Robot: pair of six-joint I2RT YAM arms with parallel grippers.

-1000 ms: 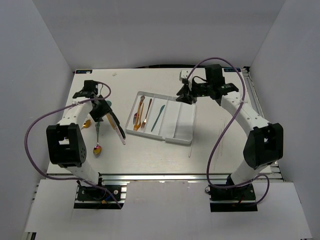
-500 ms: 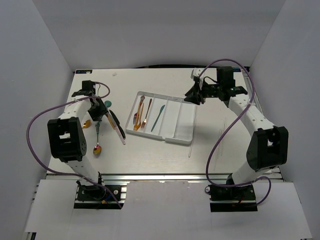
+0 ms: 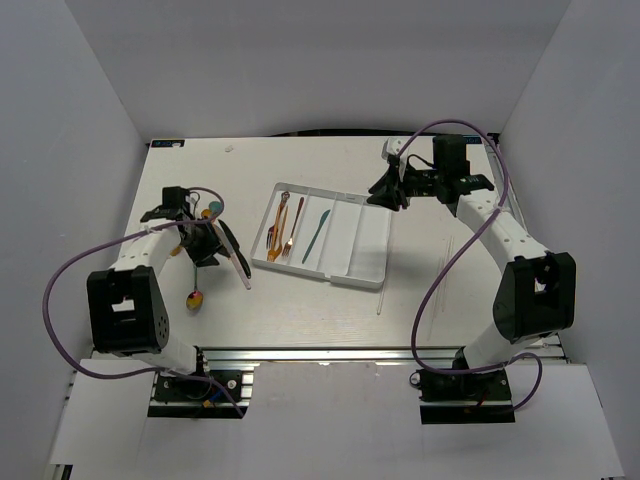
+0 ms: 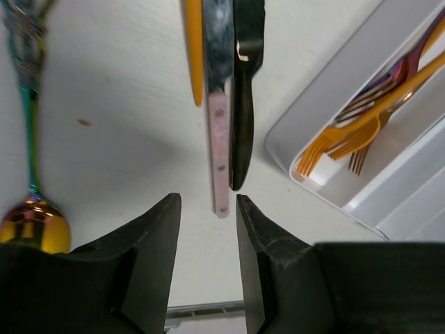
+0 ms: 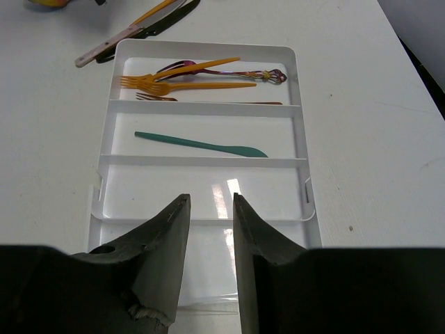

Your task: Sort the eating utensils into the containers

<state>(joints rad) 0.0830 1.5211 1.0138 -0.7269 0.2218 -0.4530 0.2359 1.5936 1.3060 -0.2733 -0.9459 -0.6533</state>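
Observation:
The white tray (image 3: pixel 368 246) lies mid-table with four long compartments. Orange forks (image 5: pixel 188 83) and an iridescent fork (image 5: pixel 233 71) lie in its left compartment, a teal knife (image 5: pixel 201 144) in the second one. My right gripper (image 3: pixel 386 190) hovers open and empty over the tray's far right end (image 5: pixel 211 198). My left gripper (image 3: pixel 203 246) is open and empty (image 4: pixel 208 203), low over the table just short of the handle ends of a pink-handled knife (image 4: pixel 219 132) and a black knife (image 4: pixel 245 104). An iridescent spoon (image 4: pixel 29 219) lies beside it.
An orange utensil handle (image 4: pixel 193 49) lies alongside the knives. A teal spoon (image 3: pixel 216 209) lies beyond my left gripper. Thin pale chopsticks (image 3: pixel 446 252) lie right of the tray, and one (image 3: pixel 380 300) lies at its near corner. White walls enclose the table.
My left gripper has moved toward the near edge along the knives on the table. My right gripper drew back to the right from the tray's far edge, then held still.

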